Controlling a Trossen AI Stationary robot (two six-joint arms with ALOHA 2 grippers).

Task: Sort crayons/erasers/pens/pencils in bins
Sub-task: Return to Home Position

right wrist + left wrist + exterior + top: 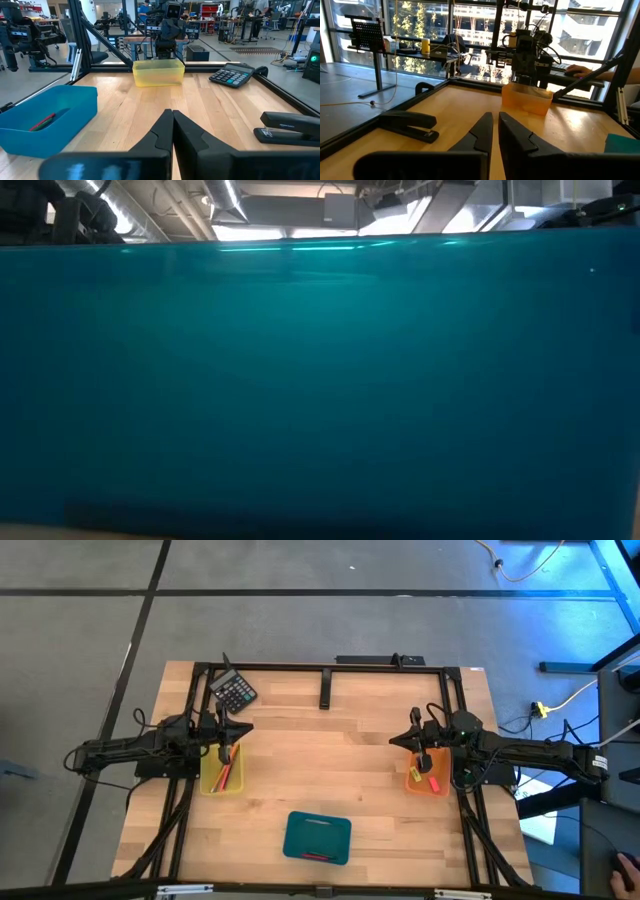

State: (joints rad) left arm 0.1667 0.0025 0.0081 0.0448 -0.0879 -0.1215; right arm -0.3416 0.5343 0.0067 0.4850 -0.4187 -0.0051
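Note:
In the high view the translucent yellow bin point(222, 776) on the table's left holds several long sticks point(226, 776), orange and red. The orange bin point(427, 778) on the right holds small blocks, the erasers point(434, 782). The flat teal bin point(317, 837) near the front edge holds a red stick point(42, 121). My left gripper point(247, 726) point(495, 125) hovers beside the yellow bin's far end, pointing right, shut on nothing. My right gripper point(393, 741) point(173, 120) hovers beside the orange bin point(526, 98), pointing left, shut and empty.
A black calculator point(232, 691) point(232, 75) lies at the far left corner and a black stapler point(325, 688) point(410, 125) near the far edge. The low view is filled by the teal bin's wall point(320, 380). Bare wood lies between the two arms. A person's hand point(577, 70) shows beyond the table.

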